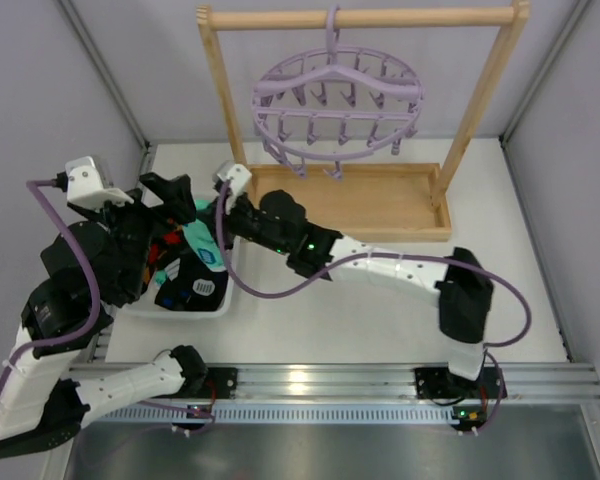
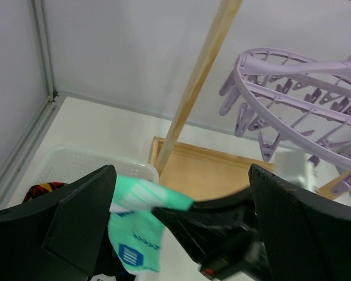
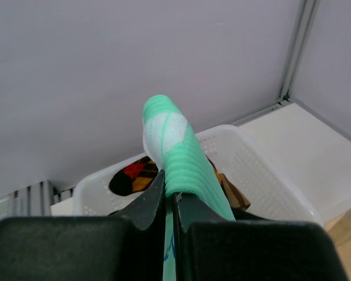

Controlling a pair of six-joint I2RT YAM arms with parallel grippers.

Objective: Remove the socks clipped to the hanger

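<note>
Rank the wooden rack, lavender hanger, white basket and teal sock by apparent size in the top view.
1. wooden rack
2. lavender hanger or white basket: unsure, the basket is mostly hidden under the arms
3. teal sock

The left hand (image 2: 181,175) has its two fingers spread wide, and the left arm behind it is folded back on itself with the wrist raised. The right hand (image 3: 171,196) has its jaws pressed tight on a teal sock (image 3: 175,146). Its tips are below the left hand's fingers, while the right arm stretches long and low behind it.
</note>
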